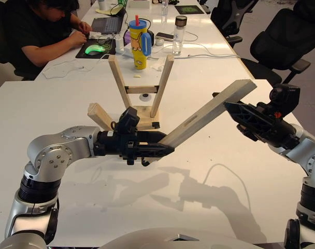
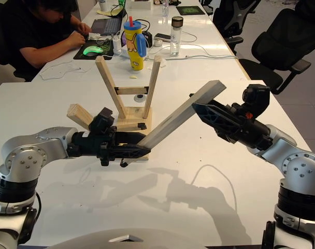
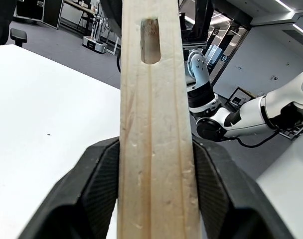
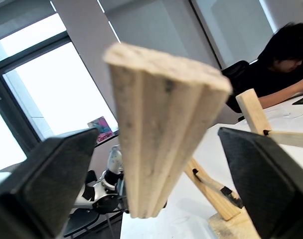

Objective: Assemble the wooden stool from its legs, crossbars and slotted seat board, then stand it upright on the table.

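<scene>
My left gripper (image 1: 162,150) is shut on the lower end of a long wooden leg (image 1: 204,116), which slants up to the right above the table. In the left wrist view the leg (image 3: 154,149) shows a slot near its middle, with a black finger (image 3: 99,184) pressed on each side. My right gripper (image 1: 225,102) is at the leg's raised end, open. Its fingers (image 4: 57,174) stand apart on both sides of the end grain (image 4: 166,124) without touching it. Behind lies the seat board (image 1: 142,122) with two upright legs joined by a crossbar (image 1: 142,89); a third leg (image 1: 98,114) sticks out left.
On the white table (image 1: 240,197) behind the stool parts stand a yellow cup (image 1: 139,44) and a bottle (image 1: 179,33). A small round piece (image 1: 145,97) lies by the legs. A person works at a laptop far left. Office chairs stand at the right.
</scene>
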Robot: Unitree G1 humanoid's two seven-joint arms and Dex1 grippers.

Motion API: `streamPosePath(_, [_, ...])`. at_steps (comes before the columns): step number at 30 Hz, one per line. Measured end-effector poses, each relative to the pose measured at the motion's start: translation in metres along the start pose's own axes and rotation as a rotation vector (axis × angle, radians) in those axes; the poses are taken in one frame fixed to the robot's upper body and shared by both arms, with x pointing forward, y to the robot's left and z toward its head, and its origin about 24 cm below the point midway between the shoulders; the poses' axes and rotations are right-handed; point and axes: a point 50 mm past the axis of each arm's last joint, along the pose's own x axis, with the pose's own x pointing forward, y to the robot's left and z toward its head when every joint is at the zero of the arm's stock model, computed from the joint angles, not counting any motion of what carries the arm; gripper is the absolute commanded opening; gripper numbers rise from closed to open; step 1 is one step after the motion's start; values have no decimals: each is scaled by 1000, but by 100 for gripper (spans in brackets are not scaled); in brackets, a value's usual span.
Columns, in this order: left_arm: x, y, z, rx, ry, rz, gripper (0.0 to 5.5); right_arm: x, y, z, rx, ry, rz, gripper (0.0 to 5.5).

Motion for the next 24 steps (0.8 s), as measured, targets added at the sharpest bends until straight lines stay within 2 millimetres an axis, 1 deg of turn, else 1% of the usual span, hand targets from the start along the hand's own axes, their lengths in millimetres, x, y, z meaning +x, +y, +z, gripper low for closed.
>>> streamPosePath(6, [-6, -2, -12, -36, 23, -11, 207, 3, -1, -4, 25, 27, 20, 271])
streamPosePath(9, [-6, -3, -13, -38, 28, -22, 207, 4, -1, -5, 31, 34, 28, 219])
streamPosePath(10, [-6, -3, -13, -39, 30, -26, 207, 4, -1, -6, 32, 36, 35, 210])
streamPosePath(14, [-8, -3, -13, -4, 53, -19, 207, 4, 1, -9, 38, 45, 50, 206])
streamPosePath(15, [-8, -3, -12, 17, 54, -12, 243, 3, 1, -9, 35, 44, 52, 206])
streamPosePath(16, [-8, -2, -12, 35, 54, -4, 248, 3, 0, -9, 26, 44, 51, 206])
streamPosePath(19, [-11, 5, -13, 39, 46, 78, 297, 0, -4, -12, -15, 89, -1, 204])
streamPosePath(20, [-12, 7, -14, 34, 46, 98, 306, -1, -6, -13, -29, 112, -16, 204])
streamPosePath(21, [-13, 8, -17, 34, 52, 119, 327, -3, -9, -14, -52, 144, -41, 204])
streamPosePath(23, [-13, 9, -27, 67, 107, 165, 330, -9, -15, -14, -83, 167, -83, 204])
streamPosePath(24, [-13, 9, -36, 98, 163, 189, 330, -11, -18, -13, -100, 176, -92, 204])
